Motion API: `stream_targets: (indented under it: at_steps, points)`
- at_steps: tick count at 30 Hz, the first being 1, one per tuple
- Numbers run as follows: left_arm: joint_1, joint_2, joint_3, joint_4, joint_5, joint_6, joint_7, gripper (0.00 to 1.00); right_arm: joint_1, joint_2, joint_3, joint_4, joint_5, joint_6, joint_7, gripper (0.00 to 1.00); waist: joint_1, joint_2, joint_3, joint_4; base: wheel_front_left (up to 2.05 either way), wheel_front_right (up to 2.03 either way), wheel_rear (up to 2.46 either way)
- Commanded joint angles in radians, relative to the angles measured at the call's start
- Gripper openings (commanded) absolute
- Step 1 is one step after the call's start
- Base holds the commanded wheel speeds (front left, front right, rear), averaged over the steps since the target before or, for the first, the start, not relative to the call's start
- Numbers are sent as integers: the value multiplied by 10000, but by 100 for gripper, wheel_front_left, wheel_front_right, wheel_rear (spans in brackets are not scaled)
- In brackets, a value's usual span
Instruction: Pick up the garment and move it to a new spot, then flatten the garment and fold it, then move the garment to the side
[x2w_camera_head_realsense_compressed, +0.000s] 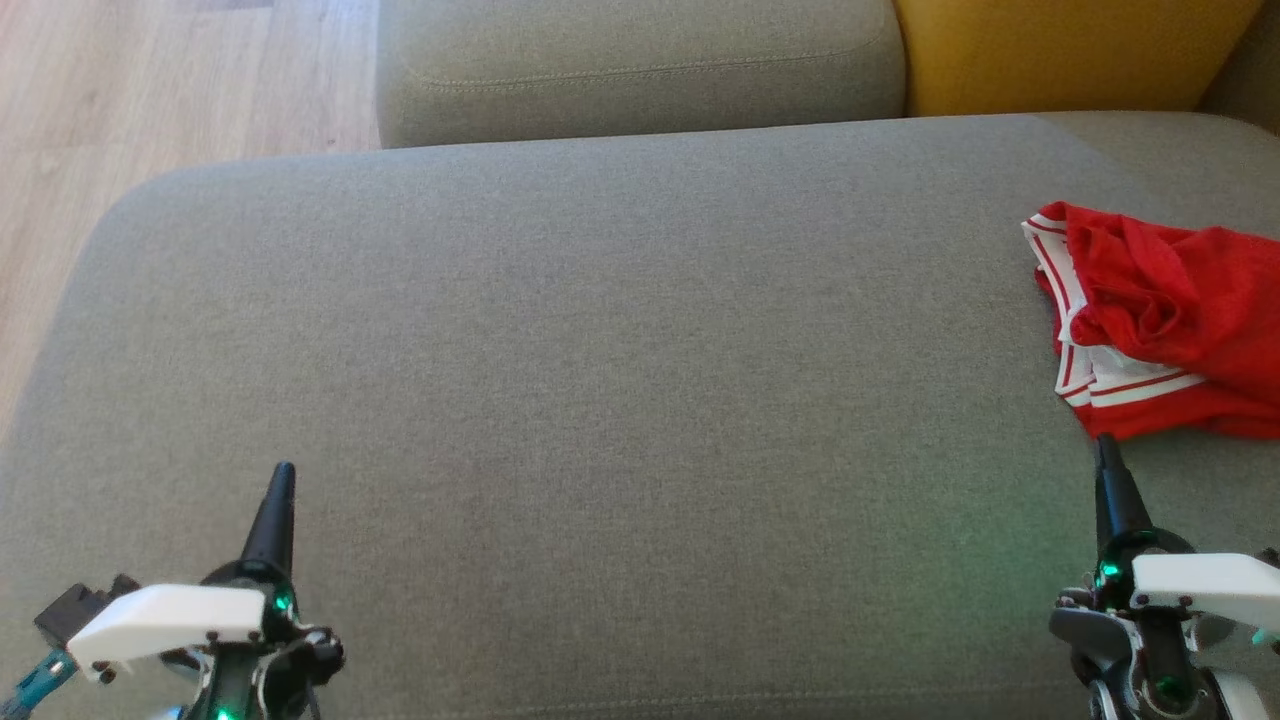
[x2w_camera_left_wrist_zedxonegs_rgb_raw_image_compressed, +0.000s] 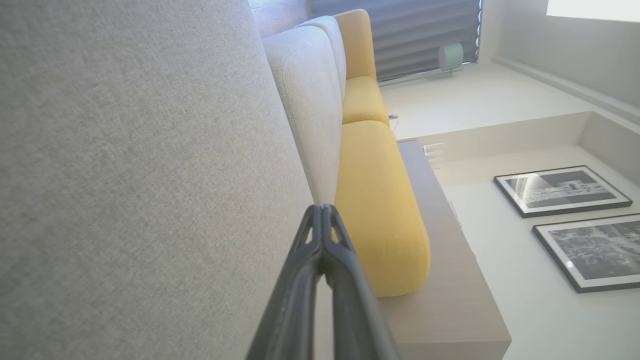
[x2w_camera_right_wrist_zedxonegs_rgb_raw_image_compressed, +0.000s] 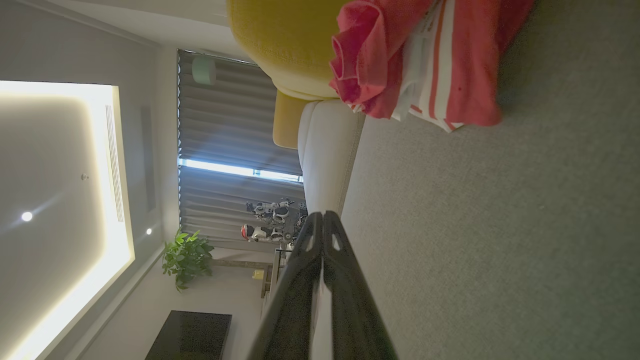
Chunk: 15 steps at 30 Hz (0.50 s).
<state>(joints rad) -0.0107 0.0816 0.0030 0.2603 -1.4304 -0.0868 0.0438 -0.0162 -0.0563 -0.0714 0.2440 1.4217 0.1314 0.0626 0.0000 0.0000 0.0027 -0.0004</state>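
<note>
The garment (x2w_camera_head_realsense_compressed: 1170, 315) is a crumpled red piece with white-and-red striped trim, lying at the right edge of the grey sofa seat (x2w_camera_head_realsense_compressed: 600, 350); the right wrist view has the garment (x2w_camera_right_wrist_zedxonegs_rgb_raw_image_compressed: 425, 60) at its top. My right gripper (x2w_camera_head_realsense_compressed: 1105, 450) is shut and empty, its tip just short of the garment's near hem. At the lower left my left gripper (x2w_camera_head_realsense_compressed: 285, 475) is shut too, holding nothing, far from the cloth. In the wrist views the left gripper (x2w_camera_left_wrist_zedxonegs_rgb_raw_image_compressed: 322, 210) and the right gripper (x2w_camera_right_wrist_zedxonegs_rgb_raw_image_compressed: 320, 216) both have their fingers pressed together.
A grey back cushion (x2w_camera_head_realsense_compressed: 640, 60) and a yellow cushion (x2w_camera_head_realsense_compressed: 1060, 50) stand behind the seat. Wooden floor (x2w_camera_head_realsense_compressed: 150, 90) lies past the seat's left edge. A wide stretch of bare seat runs between the grippers.
</note>
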Motion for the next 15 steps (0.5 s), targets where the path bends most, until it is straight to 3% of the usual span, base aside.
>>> stream_targets:
  at_steps: [1,15]
  points:
    - [-672,55,399,-274,-258,-103,85,0,-641,-203,135,-255,297,-7,89,0,0,0,0,1,0,0,0]
    - [-922,-122,823,-172,-1784,-402,461,0,-859,-195,-49,-40,1954,-7,208,0,0,0,4,4,0,0,0]
